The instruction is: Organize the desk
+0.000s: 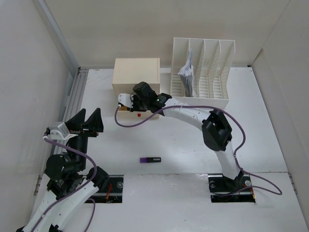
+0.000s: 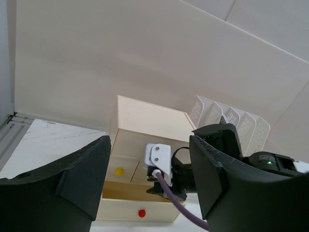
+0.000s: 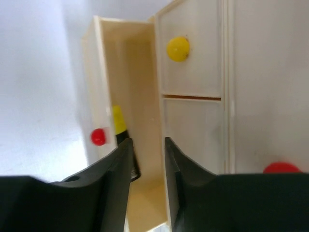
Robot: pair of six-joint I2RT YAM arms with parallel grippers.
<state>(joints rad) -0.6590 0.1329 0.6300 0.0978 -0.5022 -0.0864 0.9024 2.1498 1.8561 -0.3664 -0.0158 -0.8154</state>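
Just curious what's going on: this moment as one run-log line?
right gripper: narrowly open, at pulled-out red-knob drawer | left gripper: open, empty | purple stick: on desk

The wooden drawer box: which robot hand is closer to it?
Right. The right gripper is at the drawer box, by its open drawer; the left gripper is apart, off to its left.

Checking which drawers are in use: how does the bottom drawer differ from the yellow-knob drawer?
The bottom drawer is pulled out; the yellow-knob drawer sits shut. The bottom drawer carries a red knob, the yellow-knob drawer a yellow one. The bottom drawer spans the box; the yellow-knob drawer only part. Both are cream with round knobs.
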